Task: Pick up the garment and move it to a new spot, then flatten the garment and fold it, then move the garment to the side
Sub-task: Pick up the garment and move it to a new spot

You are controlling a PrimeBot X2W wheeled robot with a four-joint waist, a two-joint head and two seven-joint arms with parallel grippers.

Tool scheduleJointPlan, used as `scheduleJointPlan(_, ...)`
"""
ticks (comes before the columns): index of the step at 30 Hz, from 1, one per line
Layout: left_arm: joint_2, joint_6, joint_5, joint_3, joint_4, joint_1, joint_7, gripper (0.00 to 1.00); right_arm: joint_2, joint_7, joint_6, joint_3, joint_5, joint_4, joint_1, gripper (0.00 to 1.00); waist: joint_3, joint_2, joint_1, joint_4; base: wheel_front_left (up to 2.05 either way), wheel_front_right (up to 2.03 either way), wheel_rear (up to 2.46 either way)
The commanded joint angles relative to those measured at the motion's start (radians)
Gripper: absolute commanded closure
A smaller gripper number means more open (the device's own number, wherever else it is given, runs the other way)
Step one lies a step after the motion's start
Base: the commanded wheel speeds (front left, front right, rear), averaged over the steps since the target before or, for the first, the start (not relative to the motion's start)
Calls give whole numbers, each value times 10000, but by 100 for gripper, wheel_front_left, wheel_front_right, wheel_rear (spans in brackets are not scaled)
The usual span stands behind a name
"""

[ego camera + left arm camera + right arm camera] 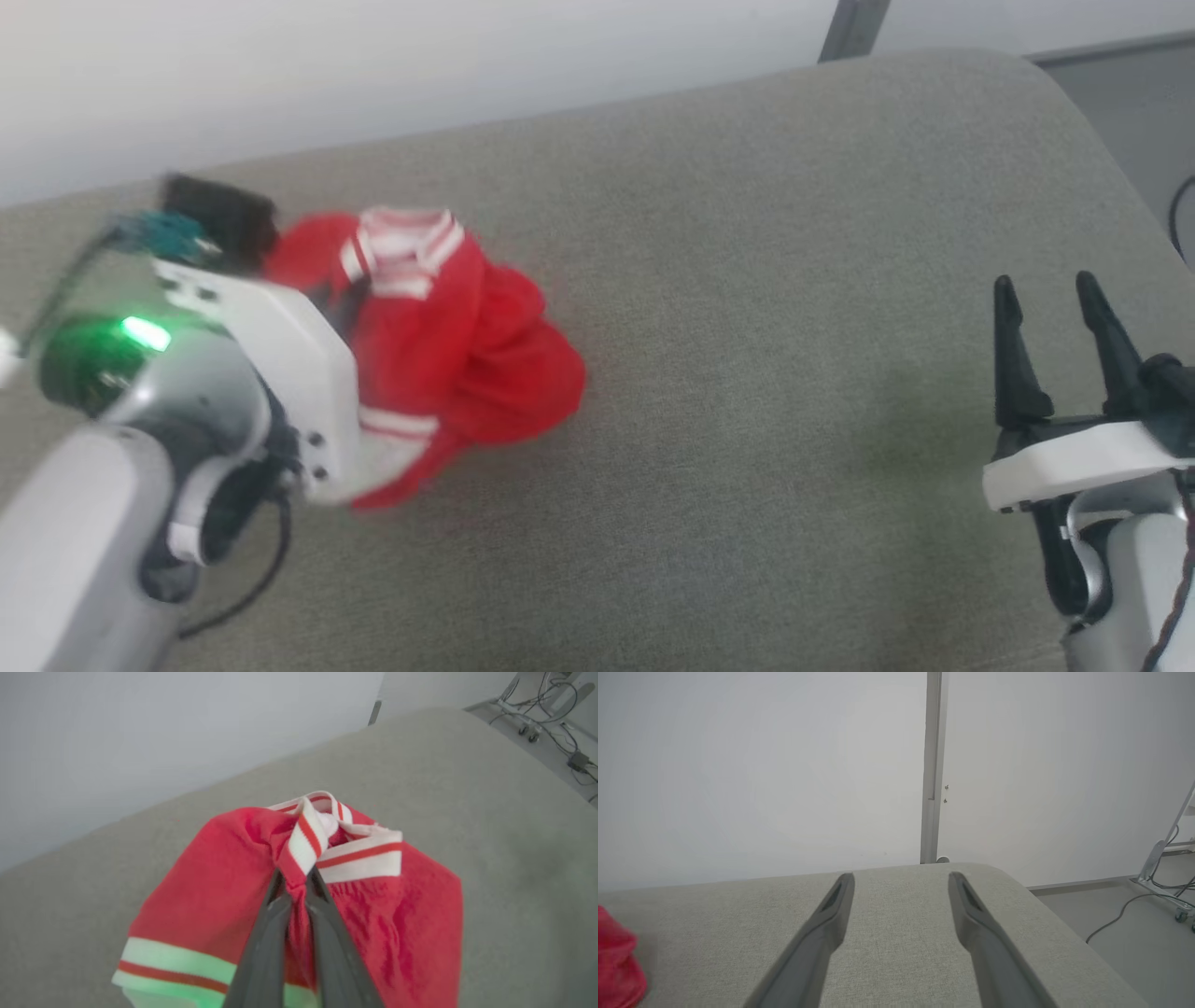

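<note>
The garment [448, 359] is a bunched red shirt with red-and-white striped trim, at the left of the grey padded surface. In the left wrist view my left gripper [296, 877] is shut on a pinch of the garment [219, 891] beside the striped collar, and the cloth drapes down around the two dark fingers. In the head view the white left wrist covers the garment's left side and the dark fingertips show just past it. My right gripper [1046, 299] stands open and empty at the far right, well away from the cloth. The right wrist view has a red edge of the garment [616, 966] at its lower left.
The grey padded surface [766, 280] stretches between the two arms, with a rounded right end [1008, 882]. A pale wall [373, 65] runs behind it. Cables and a wheeled stand [537, 718] lie on the floor beyond the right end.
</note>
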Motion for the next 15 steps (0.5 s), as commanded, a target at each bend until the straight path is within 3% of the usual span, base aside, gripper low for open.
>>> scheduleJointPlan(1,-164,-36,-154,-244,418,272,166,100,103,-121,-14,96,68,123,-133,0,197,0,0,-120,0,0,0)
scheduleJointPlan(6,-423,-181,-416,-616,1518,606,407,100,159,-201,-14,289,121,374,-235,0,362,0,0,-193,0,0,0)
scheduleJointPlan(15,-1045,-951,-747,-1412,4498,429,688,100,72,-346,-14,788,276,905,-500,0,422,0,0,-185,0,0,0)
